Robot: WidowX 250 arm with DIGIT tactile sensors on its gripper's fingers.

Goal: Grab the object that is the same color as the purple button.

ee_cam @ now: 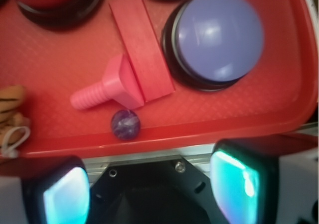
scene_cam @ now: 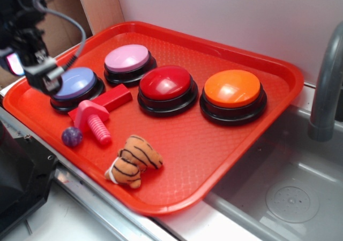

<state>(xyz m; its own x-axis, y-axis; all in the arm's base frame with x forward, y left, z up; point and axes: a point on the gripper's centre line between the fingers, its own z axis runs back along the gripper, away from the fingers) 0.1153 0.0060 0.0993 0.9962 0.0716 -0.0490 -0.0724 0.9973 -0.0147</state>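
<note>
The object, a small dark purple ball with pale speckles [scene_cam: 72,136] [ee_cam: 125,123], lies on the red tray [scene_cam: 225,144] near its front left rim, next to the pink plastic screw [scene_cam: 92,120] [ee_cam: 107,90]. The bluish purple button [scene_cam: 75,83] [ee_cam: 219,37] sits just behind, at the tray's left end. My gripper [scene_cam: 47,79] [ee_cam: 154,189] hovers above the tray's left rim, beside that button and apart from the ball. It is open, its fingers [ee_cam: 241,179] spread wide with nothing between them.
A red block [scene_cam: 113,97] lies between the screw and the buttons. A lilac-pink button [scene_cam: 127,58], a red button [scene_cam: 166,84] and an orange button [scene_cam: 232,89] stand on the tray. A striped plush tiger [scene_cam: 132,160] lies near the front rim. A sink and grey faucet [scene_cam: 327,80] are on the right.
</note>
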